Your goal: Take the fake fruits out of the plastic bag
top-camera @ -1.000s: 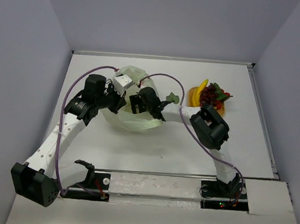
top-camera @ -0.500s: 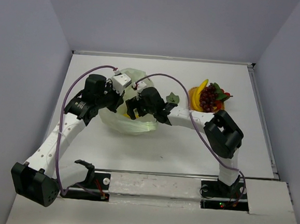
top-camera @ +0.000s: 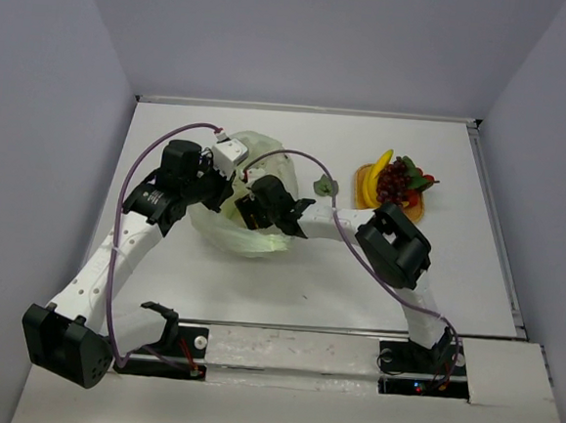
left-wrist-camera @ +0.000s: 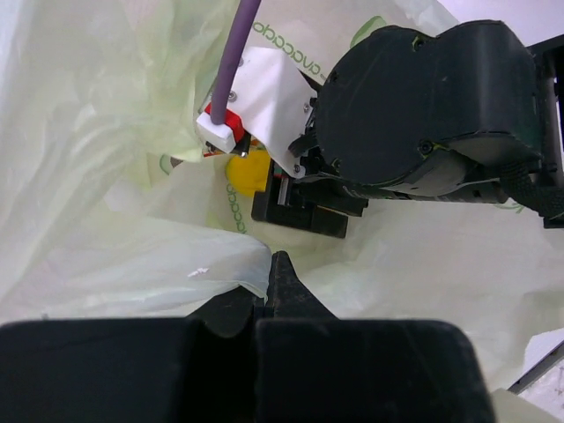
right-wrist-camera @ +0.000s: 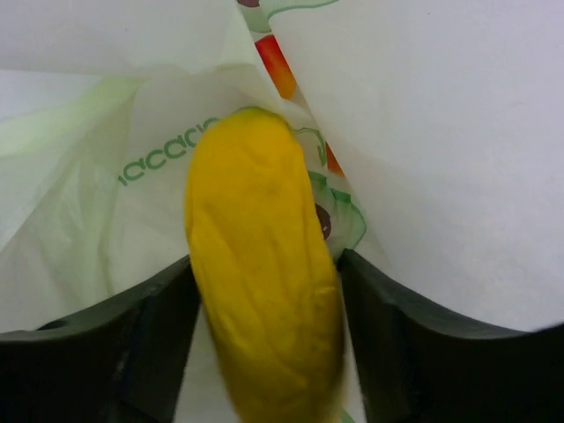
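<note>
My right gripper (right-wrist-camera: 269, 348) is inside the plastic bag (top-camera: 252, 231), jaws closing on both sides of the yellow oblong fruit (right-wrist-camera: 256, 264), which sits among the bag's folds. The fruit looks hard, glossy and light, so I judge it could slip out of a loose hold; gripping across its middle seems right. The bag film is thin, limp and clingy. My left gripper (left-wrist-camera: 269, 295) is at the bag's rim, and I cannot tell whether it pinches film. The bananas (top-camera: 367, 184) and grapes (top-camera: 393, 181) lie in a basket on the bench (top-camera: 307, 282), right of the bag.

The plastic bag (left-wrist-camera: 115, 176) is thin, translucent, crinkly film; the yellow fruit (right-wrist-camera: 260, 264) looks plastic.
</note>
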Robot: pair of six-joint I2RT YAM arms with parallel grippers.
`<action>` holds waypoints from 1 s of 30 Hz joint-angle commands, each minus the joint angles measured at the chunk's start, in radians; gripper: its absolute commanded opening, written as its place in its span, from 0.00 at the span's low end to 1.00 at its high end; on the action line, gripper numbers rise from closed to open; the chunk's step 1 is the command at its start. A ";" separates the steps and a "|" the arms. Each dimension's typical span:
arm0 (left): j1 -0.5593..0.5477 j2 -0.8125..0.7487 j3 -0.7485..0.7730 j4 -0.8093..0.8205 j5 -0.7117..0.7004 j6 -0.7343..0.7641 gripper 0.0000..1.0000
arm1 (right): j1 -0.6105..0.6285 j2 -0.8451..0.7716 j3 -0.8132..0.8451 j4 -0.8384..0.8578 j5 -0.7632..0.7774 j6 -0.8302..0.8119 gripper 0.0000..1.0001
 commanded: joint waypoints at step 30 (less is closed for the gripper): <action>0.054 0.117 0.131 -0.001 -0.204 -0.181 0.00 | -0.138 -0.629 0.113 -0.035 -0.273 0.207 0.29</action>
